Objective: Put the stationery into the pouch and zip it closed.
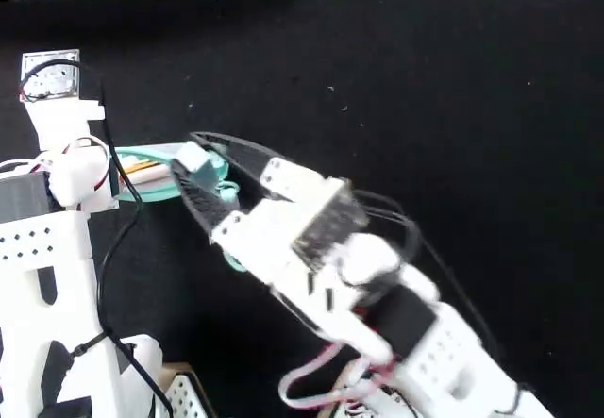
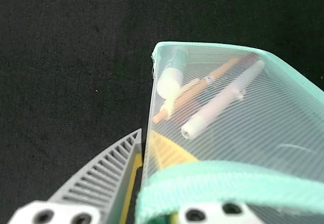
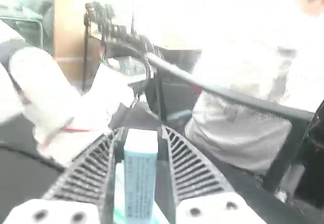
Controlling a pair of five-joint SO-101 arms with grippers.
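the black cloth surface [image 1: 425,107] carries a translucent pouch [image 1: 151,192] with teal trim, lying at the left middle of the high view. the left gripper [image 1: 121,175] meets the pouch's left end. in the left wrist view the left gripper [image 2: 147,173] has its jaws clenched on the pouch [image 2: 263,128] at the lower edge of the frame, with a grey ribbed jaw just beside the pouch wall and a teal band [image 2: 223,181] crossing over the other. through the pouch wall show an orange pencil [image 2: 202,85], a white pen [image 2: 223,100], a white-capped tube [image 2: 169,80] and a yellow piece [image 2: 164,150].

the right gripper [image 1: 189,158] reaches in from the lower right of the high view and sits over the pouch's right end. its jaws are grasping a pale blue eraser [image 1: 193,163]. in the right wrist view the right gripper [image 3: 142,129] holds the eraser [image 3: 140,178] upright between both ribbed jaws, touching each.
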